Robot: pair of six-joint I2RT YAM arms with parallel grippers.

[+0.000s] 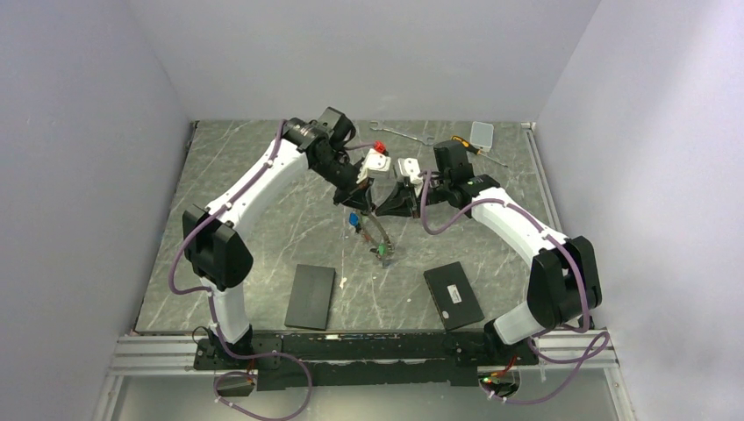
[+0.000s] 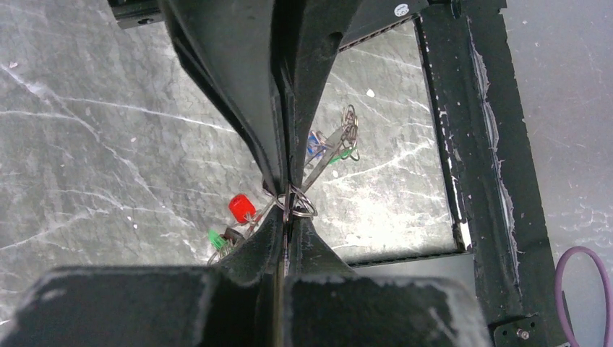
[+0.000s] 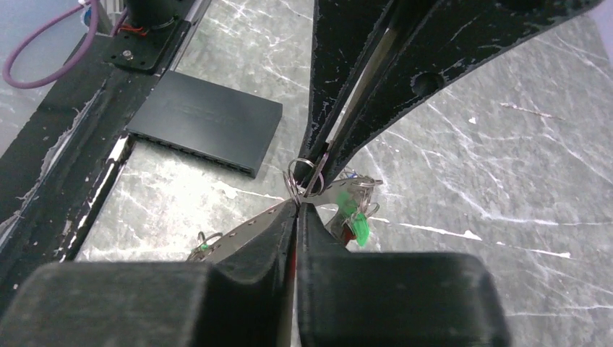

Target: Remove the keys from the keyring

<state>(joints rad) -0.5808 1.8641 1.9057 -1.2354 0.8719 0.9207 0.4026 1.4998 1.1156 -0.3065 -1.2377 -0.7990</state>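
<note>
Metal keyring (image 3: 253,219) in left claw (image 2: 288,199) and right claw (image 3: 302,194), well off edges.

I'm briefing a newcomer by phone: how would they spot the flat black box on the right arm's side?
On the grey marbled table, look by the right arm's base. The flat black box lies just left of it. Unlike the other black box further left, it bears a white label.

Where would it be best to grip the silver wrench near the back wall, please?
Grip the wrench at mid-shaft, coming straight down from above and closing across its narrow width. It lies flat on the table, and the shaft looks slim and straight between its wider ends.
</note>
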